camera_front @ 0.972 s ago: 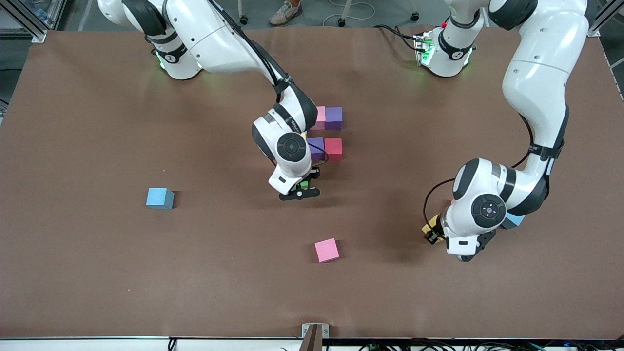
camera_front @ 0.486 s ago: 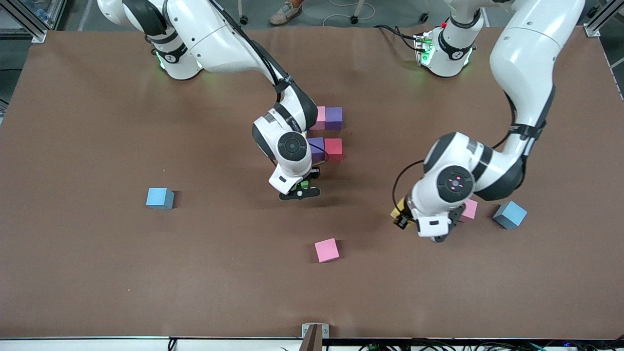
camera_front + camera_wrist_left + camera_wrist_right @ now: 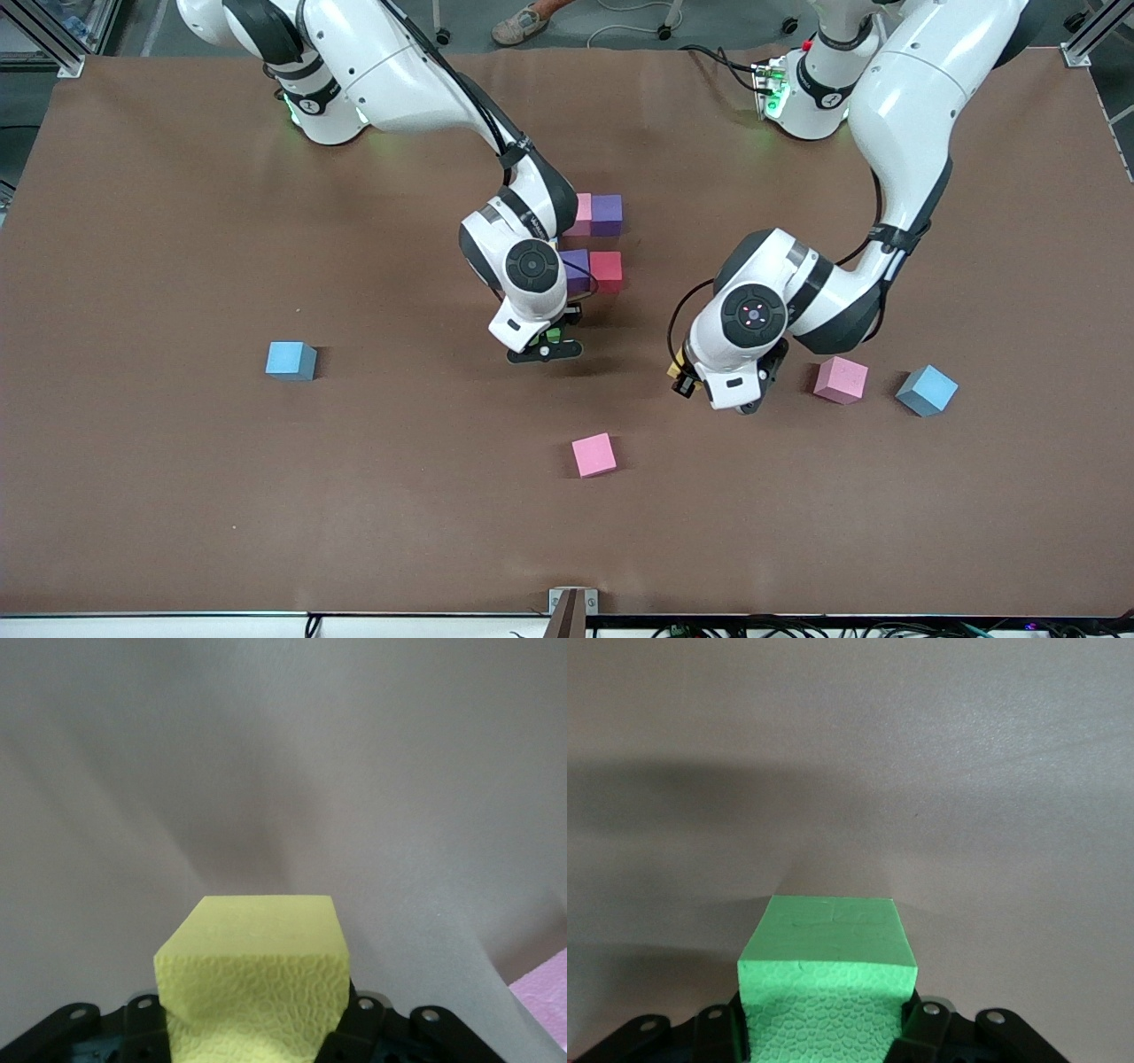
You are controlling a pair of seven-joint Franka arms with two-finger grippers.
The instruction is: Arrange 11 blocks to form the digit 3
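The brown table (image 3: 177, 496) carries everything, and both arms reach over its middle. The right arm comes from its base and bends down to the right gripper (image 3: 545, 347), whose fingers (image 3: 921, 1023) are clamped on a green block (image 3: 826, 979); that block is down at the table surface. The left arm sweeps in from its own base, and the left gripper (image 3: 687, 377) has its fingers (image 3: 359, 1023) closed on a yellow block (image 3: 252, 979), held clear of the table.

The digit 3 is only begun: just beside the right gripper's fingers, toward the robots' bases, a purple block (image 3: 576, 270) touches a red block (image 3: 607, 268), and a little farther from the front camera a pink block (image 3: 582, 213) touches a second purple block (image 3: 607, 213). The right arm hides part of this group.

Loose blocks lie around the fingers. Near the left gripper's fingers, toward the left arm's end of the table, sit a pink block (image 3: 841, 379) and then a blue block (image 3: 927, 390). Another pink block (image 3: 594, 455) lies between the two grippers, nearer the front camera. A blue block (image 3: 291, 360) sits well apart from the right gripper's fingers, toward the right arm's end.
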